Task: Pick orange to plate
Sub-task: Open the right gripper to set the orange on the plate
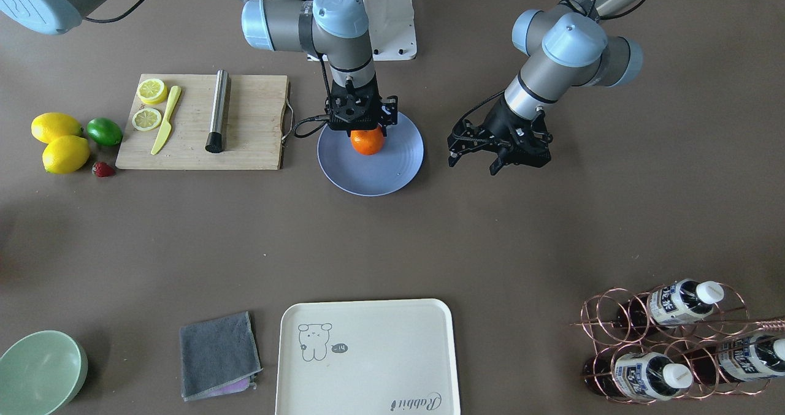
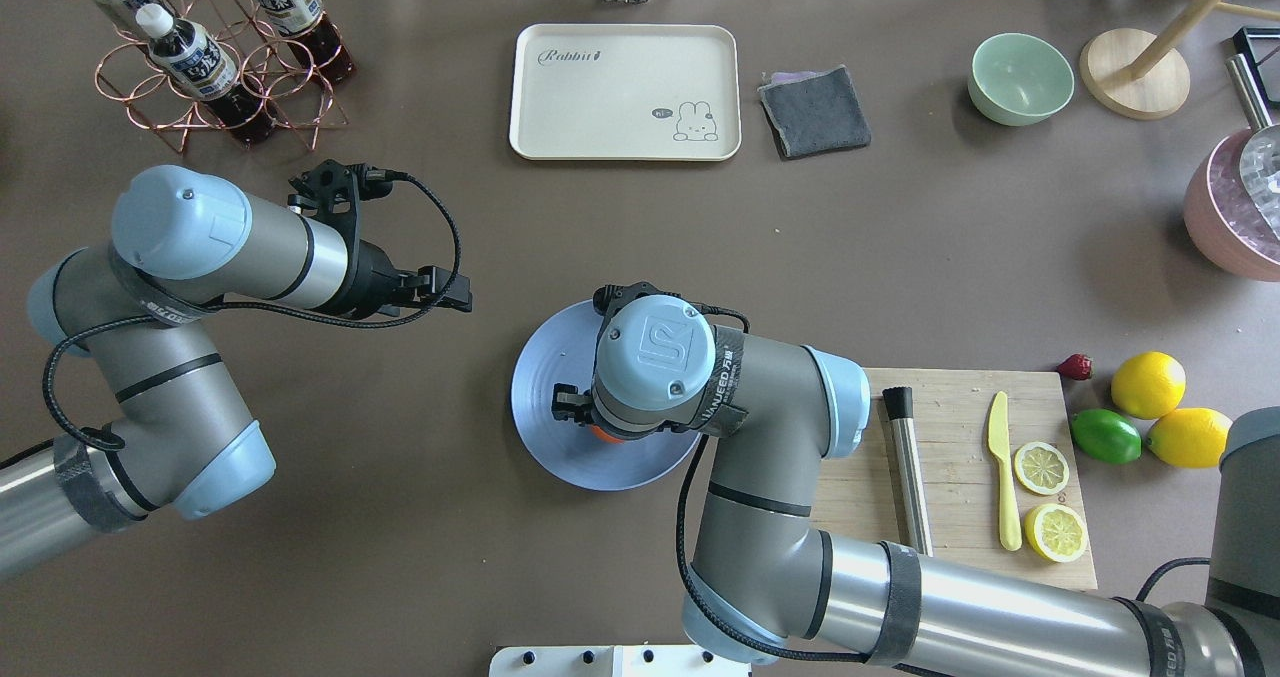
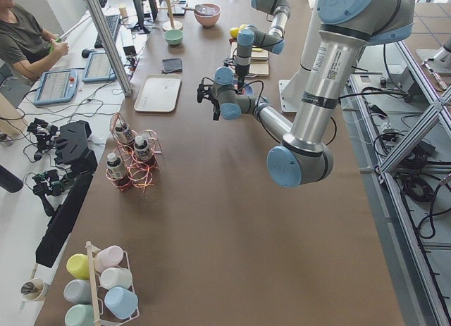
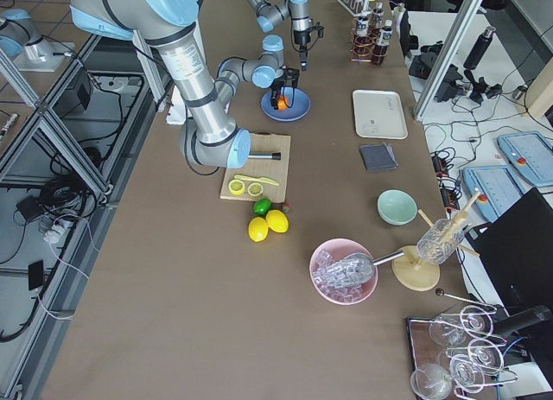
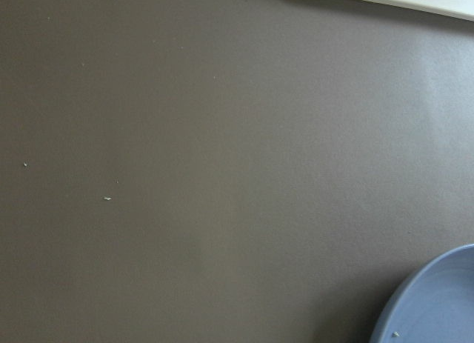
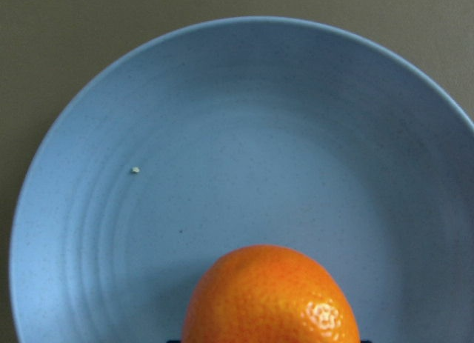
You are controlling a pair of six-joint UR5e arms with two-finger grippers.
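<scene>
The orange (image 1: pixel 367 143) sits low over the far half of the periwinkle-blue plate (image 1: pixel 380 179), between the fingers of my right gripper (image 1: pixel 367 134), which points straight down and is opening. In the right wrist view the orange (image 6: pixel 270 298) fills the bottom edge with the plate (image 6: pixel 252 135) right beneath it; I cannot tell whether it touches the plate. From overhead the wrist hides nearly all of the orange (image 2: pixel 605 434). My left gripper (image 1: pixel 472 162) hovers open over the bare table beside the plate, with nothing in it; its wrist view catches only the plate's rim (image 5: pixel 437 306) and the tray's edge.
A wooden cutting board (image 1: pixel 245 127) with lemon slices, a yellow knife and a metal cylinder lies next to the plate. Two lemons (image 1: pixel 61 142), a lime (image 1: pixel 104 131) and a strawberry lie beyond it. A cream tray (image 1: pixel 368 357), grey cloth (image 1: pixel 218 354), green bowl (image 1: pixel 37 372) and bottle rack (image 1: pixel 674 341) line the operators' edge.
</scene>
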